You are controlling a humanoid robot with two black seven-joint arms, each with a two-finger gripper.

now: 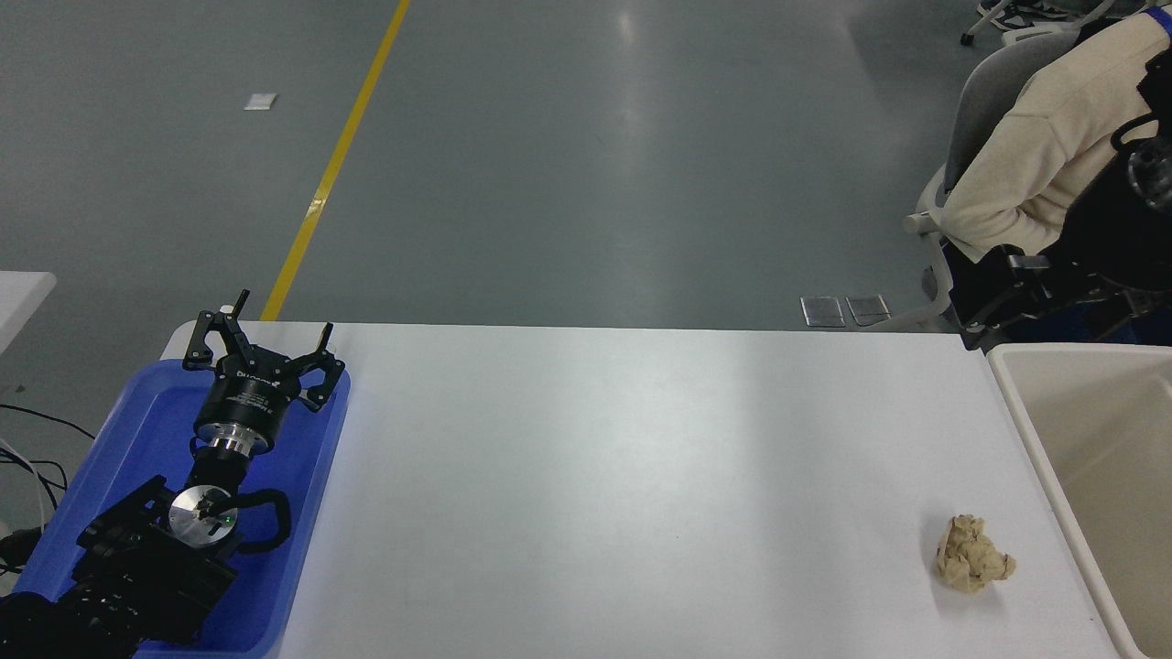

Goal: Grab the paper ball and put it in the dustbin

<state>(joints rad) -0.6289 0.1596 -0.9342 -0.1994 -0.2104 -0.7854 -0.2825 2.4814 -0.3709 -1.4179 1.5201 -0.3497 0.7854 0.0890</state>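
Observation:
The tan paper ball (972,554) lies on the white table (641,476) near its right front, a short way left of the dustbin. The cream-white dustbin (1035,439) stands at the table's right edge, only partly in view; the part of its inside that shows is empty. My left gripper (279,340) is open and empty, parked over the blue tray at the lower left. My right arm is partly in view at the upper right.
A shallow blue tray (302,540) sits at the table's left edge under the left arm. A person in a cream sleeve (1035,156) sits on a grey chair beyond the table's far right corner.

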